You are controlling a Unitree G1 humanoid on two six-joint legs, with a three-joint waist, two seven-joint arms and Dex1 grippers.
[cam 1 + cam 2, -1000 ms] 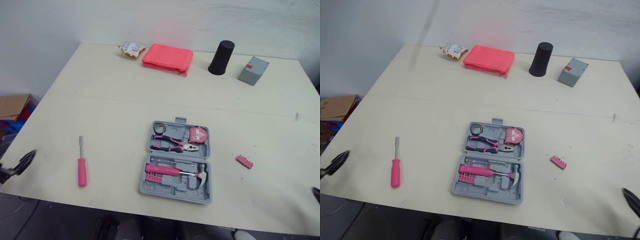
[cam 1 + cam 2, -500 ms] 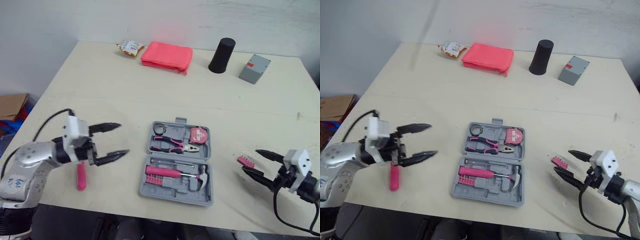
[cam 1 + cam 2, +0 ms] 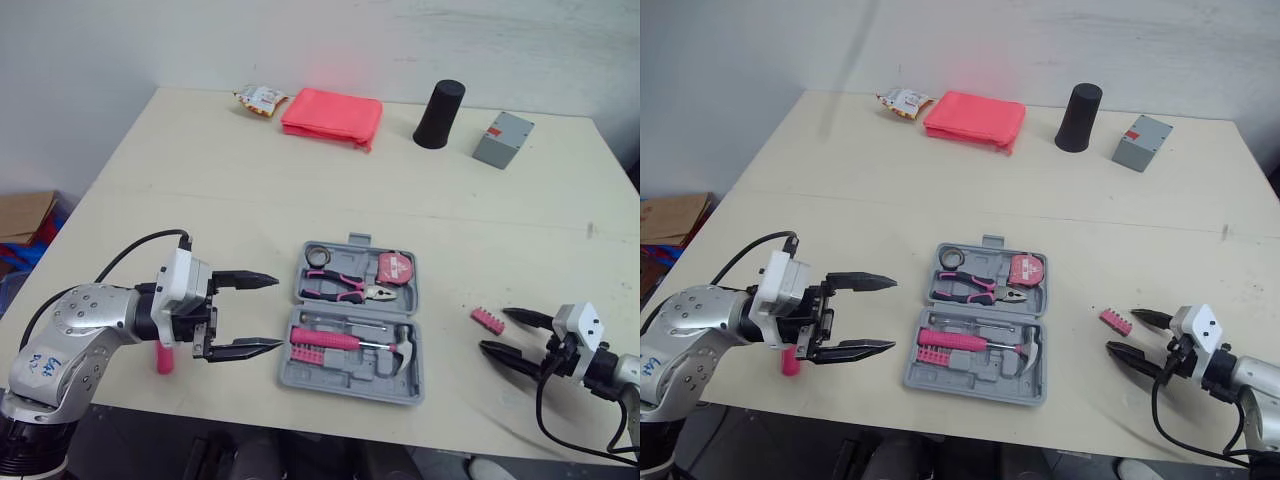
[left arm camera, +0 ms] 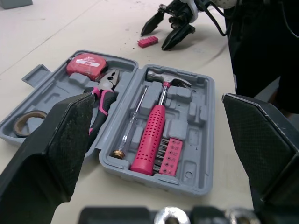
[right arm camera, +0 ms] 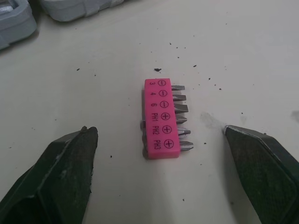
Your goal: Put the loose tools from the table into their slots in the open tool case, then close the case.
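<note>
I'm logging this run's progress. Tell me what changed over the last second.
Both arms swung into view. The left gripper moved toward the tool case and now hovers open above the table beside the screwdriver. The right gripper came in open, facing the bit holder without touching it. Nothing was grasped. The screwdriver, bit holder and case lie where they were.

The left claw (image 3: 277,312) hides all but the handle end of the pink screwdriver (image 3: 165,359); the edge cuts off the cardboard box (image 3: 22,214).
</note>
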